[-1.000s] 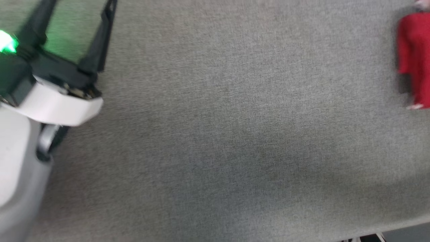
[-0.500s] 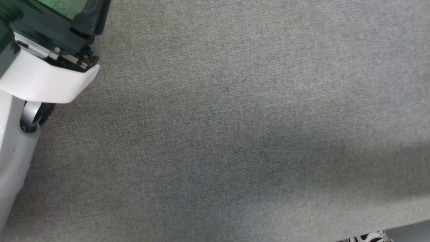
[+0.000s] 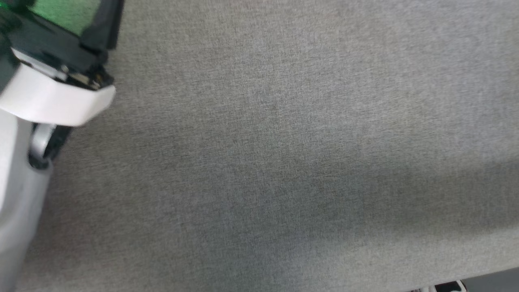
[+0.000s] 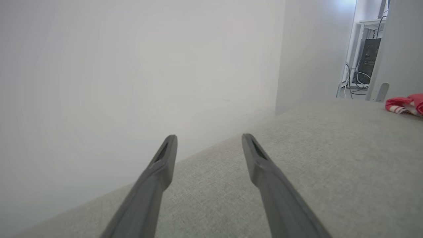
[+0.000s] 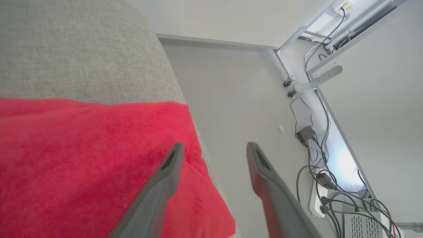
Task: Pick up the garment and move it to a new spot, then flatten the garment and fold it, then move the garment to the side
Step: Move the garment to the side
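The garment (image 5: 82, 158) is bright red cloth lying on the grey fabric surface (image 5: 66, 49), with one corner hanging over the edge. My right gripper (image 5: 215, 147) hovers open over that corner; one finger (image 5: 165, 178) is above the cloth and the other above the floor, with nothing held. In the left wrist view the garment (image 4: 404, 105) shows red with white-and-red stripes at the far right. My left gripper (image 4: 209, 138) is open and empty, well away from it. The left arm's white wrist (image 3: 56, 101) is at the head view's upper left.
A white wall (image 4: 132, 82) runs along the far side of the grey surface (image 3: 284, 162). Beyond the edge by the garment lies grey floor (image 5: 238, 99) with cables, a power strip (image 5: 319, 198) and desk legs (image 5: 317, 82).
The head view has shifted, and the garment that was at its right edge has left the picture. My left wrist now sits higher in that view. My right gripper has opened.
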You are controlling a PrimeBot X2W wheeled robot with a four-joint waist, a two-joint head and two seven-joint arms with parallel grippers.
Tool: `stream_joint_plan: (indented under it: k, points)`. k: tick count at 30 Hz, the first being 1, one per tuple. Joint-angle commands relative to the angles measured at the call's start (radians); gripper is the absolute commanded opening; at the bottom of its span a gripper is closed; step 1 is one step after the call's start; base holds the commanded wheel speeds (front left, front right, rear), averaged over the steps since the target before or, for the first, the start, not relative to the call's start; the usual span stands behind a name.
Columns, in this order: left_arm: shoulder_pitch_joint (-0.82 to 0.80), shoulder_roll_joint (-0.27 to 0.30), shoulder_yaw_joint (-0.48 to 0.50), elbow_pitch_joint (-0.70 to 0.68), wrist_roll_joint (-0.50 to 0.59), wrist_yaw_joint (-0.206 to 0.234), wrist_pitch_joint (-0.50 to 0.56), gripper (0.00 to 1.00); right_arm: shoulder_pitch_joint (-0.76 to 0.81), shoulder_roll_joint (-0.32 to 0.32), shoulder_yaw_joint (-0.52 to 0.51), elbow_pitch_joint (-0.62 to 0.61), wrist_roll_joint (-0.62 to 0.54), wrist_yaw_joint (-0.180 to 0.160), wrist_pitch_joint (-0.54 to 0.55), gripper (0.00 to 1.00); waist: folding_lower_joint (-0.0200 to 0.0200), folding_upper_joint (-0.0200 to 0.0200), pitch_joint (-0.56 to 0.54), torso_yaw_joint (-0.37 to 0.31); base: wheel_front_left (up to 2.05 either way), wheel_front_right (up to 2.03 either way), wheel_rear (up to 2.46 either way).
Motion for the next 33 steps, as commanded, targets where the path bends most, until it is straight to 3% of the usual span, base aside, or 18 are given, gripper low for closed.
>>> stream_joint_plan:
  k: [1, 6, 9, 15, 21, 33]
  points:
    - [0.032, -0.013, 0.012, 0.010, -0.005, 0.001, -0.005, 1.00, 0.007, -0.005, 0.012, 0.006, -0.003, -0.005, -0.019, 1.00, 0.0000, 0.0000, -0.039, 0.012, 0.00, 0.00, 0.00]
    - [0.143, -0.072, 0.069, 0.030, -0.003, 0.001, -0.005, 1.00, 0.048, -0.008, 0.059, -0.003, 0.032, -0.005, -0.071, 1.00, 0.0000, 0.0000, -0.138, 0.040, 0.00, 0.00, 0.00]
    - [0.242, -0.121, 0.134, 0.052, -0.009, 0.001, -0.005, 1.00, 0.104, -0.013, 0.150, -0.036, 0.025, -0.005, -0.112, 1.00, 0.0000, 0.0000, -0.211, 0.057, 0.00, 0.00, 0.00]
    - [0.464, -0.214, 0.253, 0.086, 0.003, 0.001, -0.005, 1.00, 0.188, 0.060, 0.283, -0.103, 0.071, -0.005, -0.187, 1.00, 0.0000, 0.0000, -0.332, 0.083, 0.00, 0.00, 0.00]
    - [0.593, -0.290, 0.299, 0.127, 0.014, 0.001, -0.005, 1.00, 0.295, 0.139, 0.366, -0.179, 0.102, -0.004, -0.235, 1.00, 0.0000, 0.0000, -0.425, 0.137, 0.00, 0.00, 0.00]
    - [0.770, -0.354, 0.372, 0.183, 0.022, 0.001, -0.005, 1.00, 0.516, 0.278, 0.453, -0.330, 0.134, -0.003, -0.315, 1.00, 0.0000, 0.0000, -0.607, 0.192, 0.00, 0.00, 0.00]
